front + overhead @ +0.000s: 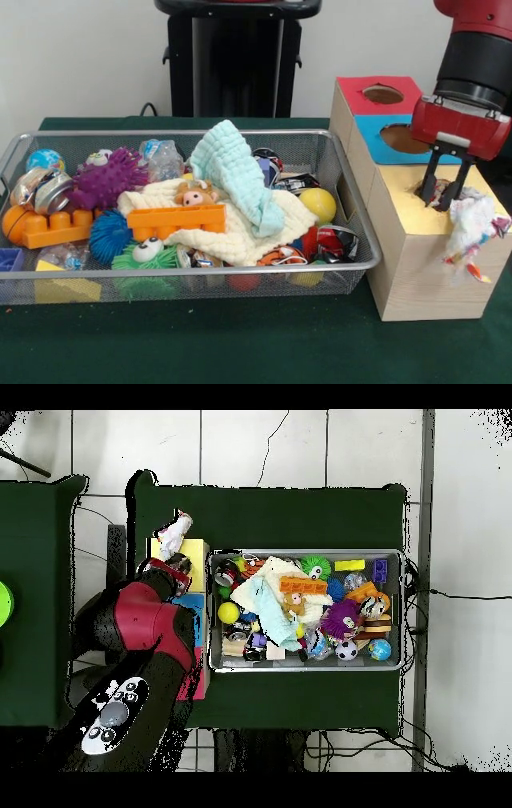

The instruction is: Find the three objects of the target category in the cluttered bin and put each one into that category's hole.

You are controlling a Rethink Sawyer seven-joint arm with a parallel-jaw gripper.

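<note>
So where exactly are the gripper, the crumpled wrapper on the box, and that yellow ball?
gripper [445,190], front view, midway between its two dark fingertips.
crumpled wrapper [472,224], front view, middle of its white body at the yellow box's edge.
yellow ball [318,205], front view, centre of the ball inside the basket.

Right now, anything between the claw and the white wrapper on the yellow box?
Nothing: in the front view the white wrapper touches the claw's right finger and hangs over the box's near corner.
</note>
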